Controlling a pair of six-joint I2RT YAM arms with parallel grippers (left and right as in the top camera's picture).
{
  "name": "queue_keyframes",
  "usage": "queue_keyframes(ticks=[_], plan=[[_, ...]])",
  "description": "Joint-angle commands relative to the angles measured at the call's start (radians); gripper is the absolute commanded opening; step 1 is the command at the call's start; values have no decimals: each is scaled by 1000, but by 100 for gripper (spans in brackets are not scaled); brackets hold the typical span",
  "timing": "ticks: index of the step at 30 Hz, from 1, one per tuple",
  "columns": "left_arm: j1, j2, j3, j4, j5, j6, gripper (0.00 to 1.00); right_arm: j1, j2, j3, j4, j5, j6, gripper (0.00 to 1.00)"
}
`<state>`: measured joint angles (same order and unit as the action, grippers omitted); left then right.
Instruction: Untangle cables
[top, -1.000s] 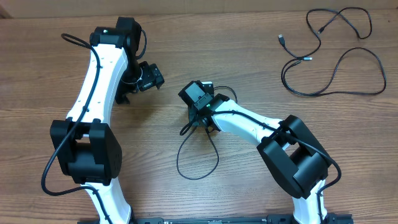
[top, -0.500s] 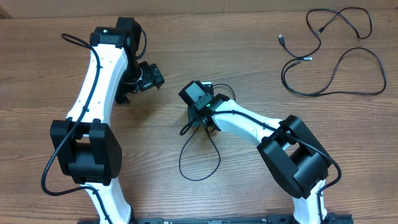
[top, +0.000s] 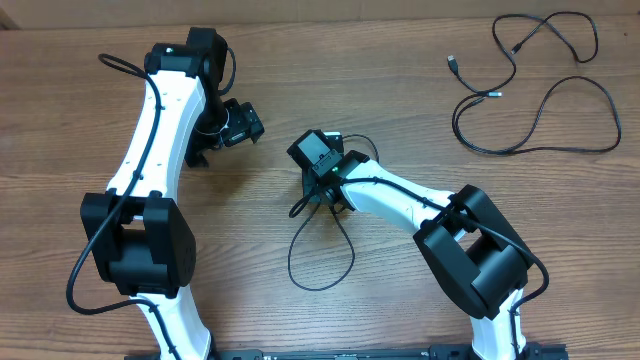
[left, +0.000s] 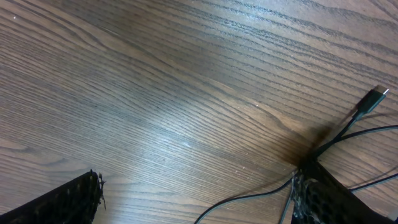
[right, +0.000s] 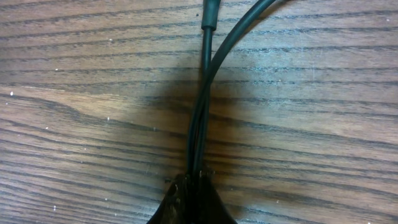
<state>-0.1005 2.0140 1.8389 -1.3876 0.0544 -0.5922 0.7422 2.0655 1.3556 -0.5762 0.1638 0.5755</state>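
Right pincer clenched on doubled cable; left pincer released. Risk: tangle tightened if both strands dragged together.

Loose cable far right of looped cable

No text, label, brand, number or sign can be read in any of the three views, neither on the wooden bench nor on the black cables.
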Motion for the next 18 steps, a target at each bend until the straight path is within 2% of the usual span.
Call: queue_keyframes(ticks=[1, 18], plan=[[2, -28, 21, 2, -16, 17, 100, 2, 3, 0, -12, -19, -1, 4], [1, -28, 21, 2, -16, 17, 100, 2, -153, 0, -45, 38, 0, 4]])
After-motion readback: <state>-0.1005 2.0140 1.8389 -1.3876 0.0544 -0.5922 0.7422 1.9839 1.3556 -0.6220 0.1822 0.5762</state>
